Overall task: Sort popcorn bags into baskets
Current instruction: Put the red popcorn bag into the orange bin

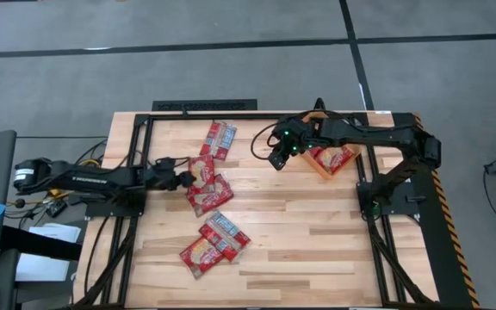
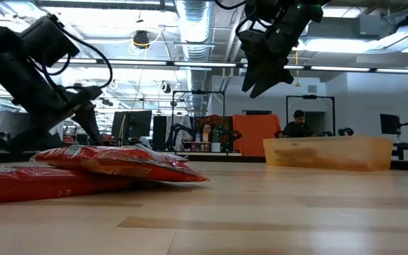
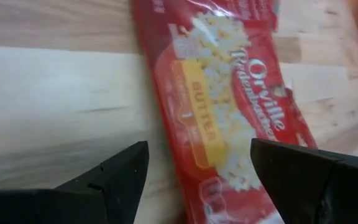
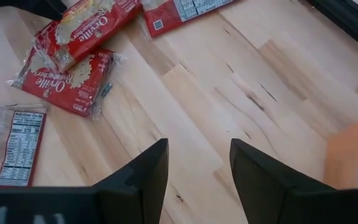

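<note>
From above, flat red popcorn packets lie scattered over the pale wooden counter: one near the far edge, an overlapping pair toward the left edge, more near the front edge. The shallow orange basket sits near the far right corner with at least one packet already inside. The left pincer reaches in low at the overlapping pair; the right pincer hangs above bare wood just beside the basket.

At counter height, the right pincer hovers well clear of the surface with nothing in it, while the left arm sits low behind the stacked packets.

The left wrist view shows the fingers spread wide, straddling a butter-flavour packet without clamping it. The likely trouble is here: the packets overlap, so closing could catch two at once, or the slick film could slide out from a shallow bite.

The right wrist view shows its fingers apart and empty over bare wood, packets lying beyond.
</note>
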Robot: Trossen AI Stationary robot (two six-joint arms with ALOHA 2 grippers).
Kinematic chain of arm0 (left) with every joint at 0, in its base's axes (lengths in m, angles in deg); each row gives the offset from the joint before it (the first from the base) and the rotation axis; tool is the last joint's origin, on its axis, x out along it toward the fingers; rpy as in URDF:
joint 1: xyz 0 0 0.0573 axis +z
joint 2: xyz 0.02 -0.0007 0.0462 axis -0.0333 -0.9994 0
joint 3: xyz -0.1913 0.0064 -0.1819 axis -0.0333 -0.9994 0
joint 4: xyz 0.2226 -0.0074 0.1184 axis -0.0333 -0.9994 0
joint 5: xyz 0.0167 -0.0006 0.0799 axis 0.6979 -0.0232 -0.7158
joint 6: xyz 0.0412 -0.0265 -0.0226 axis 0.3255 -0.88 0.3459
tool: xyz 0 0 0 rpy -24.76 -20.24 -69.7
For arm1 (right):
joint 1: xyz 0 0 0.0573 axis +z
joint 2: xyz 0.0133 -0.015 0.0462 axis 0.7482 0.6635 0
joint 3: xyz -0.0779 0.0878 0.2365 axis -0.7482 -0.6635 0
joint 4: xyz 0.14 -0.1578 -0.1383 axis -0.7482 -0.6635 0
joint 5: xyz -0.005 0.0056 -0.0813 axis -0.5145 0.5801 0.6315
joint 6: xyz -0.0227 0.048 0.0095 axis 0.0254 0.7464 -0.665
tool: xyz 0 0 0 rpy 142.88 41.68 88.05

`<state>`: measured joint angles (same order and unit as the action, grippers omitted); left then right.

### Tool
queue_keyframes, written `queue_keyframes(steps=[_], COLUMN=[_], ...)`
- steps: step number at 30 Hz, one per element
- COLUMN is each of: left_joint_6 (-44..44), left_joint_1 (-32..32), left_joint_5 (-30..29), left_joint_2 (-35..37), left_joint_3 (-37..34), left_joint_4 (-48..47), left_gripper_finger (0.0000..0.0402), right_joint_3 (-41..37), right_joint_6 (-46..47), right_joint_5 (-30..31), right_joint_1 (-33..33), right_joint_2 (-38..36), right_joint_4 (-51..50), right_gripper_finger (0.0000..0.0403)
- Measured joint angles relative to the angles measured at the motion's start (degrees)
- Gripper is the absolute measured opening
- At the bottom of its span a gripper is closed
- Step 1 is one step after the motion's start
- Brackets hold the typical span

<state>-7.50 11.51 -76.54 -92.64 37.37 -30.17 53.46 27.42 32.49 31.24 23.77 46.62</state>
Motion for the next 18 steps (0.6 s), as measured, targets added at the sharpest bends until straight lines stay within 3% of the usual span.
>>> queue_keyframes(steps=[11, 14, 18], left_joint_6=[2.4, 0.8, 0.9], left_joint_1=[2.8, 3.5, 3.7], left_joint_5=[4.4, 5.9, 6.4], left_joint_2=[-12.8, -15.9, -18.7], left_joint_3=[0.0, 0.1, 0.2], left_joint_4=[15.2, 15.4, 15.6], left_gripper_finger=[0.0265, 0.0233, 0.0149], right_joint_3=[0.0, 0.0, 0.0], right_joint_6=[0.0, 1.1, 2.7], right_joint_5=[0.0, 0.0, 0.0], right_joint_1=[1.3, 1.6, 2.2], right_joint_2=[0.0, 0.0, 0.0], right_joint_4=[0.0, 0.0, 0.0], right_gripper_finger=[0.0178, 0.0174, 0.0164])
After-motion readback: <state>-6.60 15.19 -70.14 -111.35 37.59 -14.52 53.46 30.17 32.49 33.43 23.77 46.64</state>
